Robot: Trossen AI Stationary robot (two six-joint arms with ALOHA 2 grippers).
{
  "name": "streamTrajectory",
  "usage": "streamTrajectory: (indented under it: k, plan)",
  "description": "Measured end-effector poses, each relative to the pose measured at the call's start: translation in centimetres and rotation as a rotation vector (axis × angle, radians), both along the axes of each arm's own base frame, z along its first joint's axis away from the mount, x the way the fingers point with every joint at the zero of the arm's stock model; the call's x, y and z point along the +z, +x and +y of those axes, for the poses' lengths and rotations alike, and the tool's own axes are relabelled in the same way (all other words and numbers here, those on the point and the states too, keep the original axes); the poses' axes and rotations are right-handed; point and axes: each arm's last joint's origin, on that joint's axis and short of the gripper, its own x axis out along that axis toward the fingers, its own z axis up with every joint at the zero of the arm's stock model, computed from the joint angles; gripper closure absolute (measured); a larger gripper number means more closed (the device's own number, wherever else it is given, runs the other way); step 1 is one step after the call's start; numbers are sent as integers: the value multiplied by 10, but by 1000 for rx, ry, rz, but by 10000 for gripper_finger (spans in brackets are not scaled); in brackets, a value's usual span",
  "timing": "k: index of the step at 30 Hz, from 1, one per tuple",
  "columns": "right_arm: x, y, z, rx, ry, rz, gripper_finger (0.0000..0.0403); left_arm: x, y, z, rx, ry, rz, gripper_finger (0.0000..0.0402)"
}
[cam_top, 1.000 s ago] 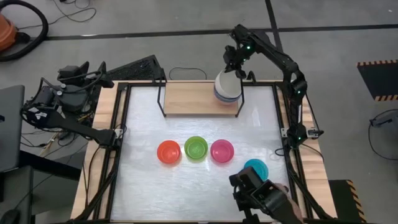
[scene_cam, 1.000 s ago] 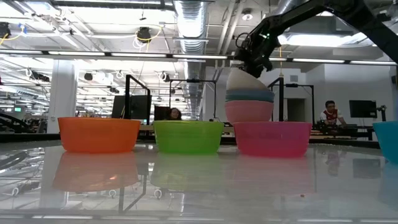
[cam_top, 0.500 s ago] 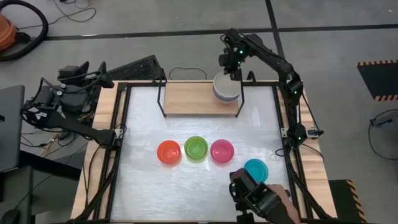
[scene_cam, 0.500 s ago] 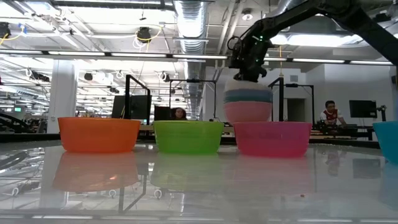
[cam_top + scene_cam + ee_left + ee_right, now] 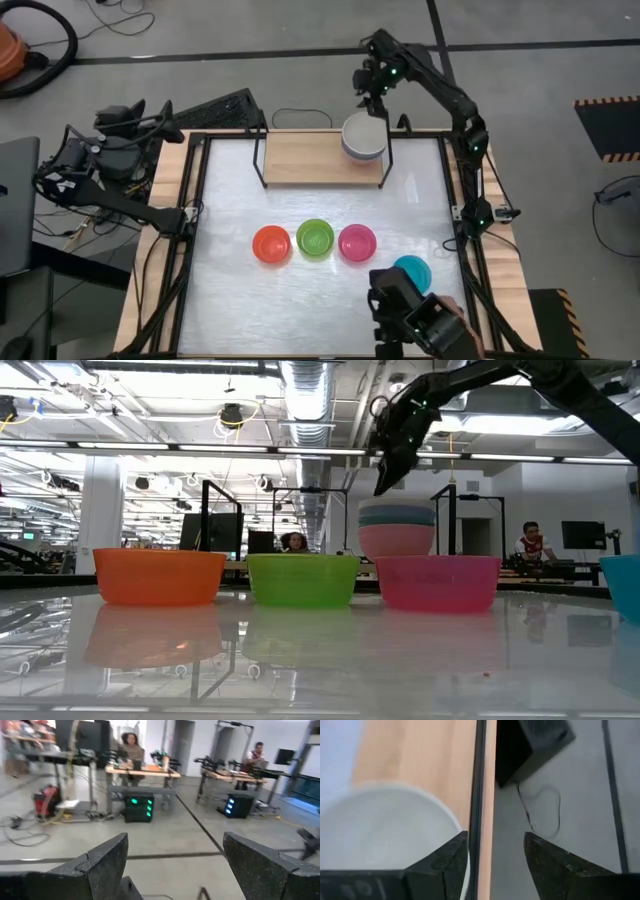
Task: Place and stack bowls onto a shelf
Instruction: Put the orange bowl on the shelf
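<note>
The shelf stands at the far edge of the worktop, and everything else is placed from it. On its right end sits a stack of larger bowls: cream-white on top, then blue, with pink at the base. The cream-white bowl faces up. The right gripper hangs just above and behind this stack, beyond the shelf's back edge, its fingers apart and clear of the bowl's rim. In front of the shelf, a row of smaller bowls rests on the worktop: red-orange bowl, lime green bowl, magenta bowl. The teal bowl lies farther from the shelf, toward the near right. The left gripper waits off the worktop, left of the shelf, fingers spread wide.
</note>
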Motion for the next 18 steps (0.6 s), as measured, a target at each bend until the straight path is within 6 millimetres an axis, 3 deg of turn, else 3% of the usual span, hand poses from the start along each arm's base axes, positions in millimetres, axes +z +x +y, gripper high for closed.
streamTrajectory:
  k: [7, 18]
  plan:
    - [47, -3, 14, 53, 82, -321, 184, -3, 5, -2, -189, -120, -65, 91]
    - [123, -30, 67, 204, 195, -621, 184, -4, 12, -5, -386, -293, -207, 91]
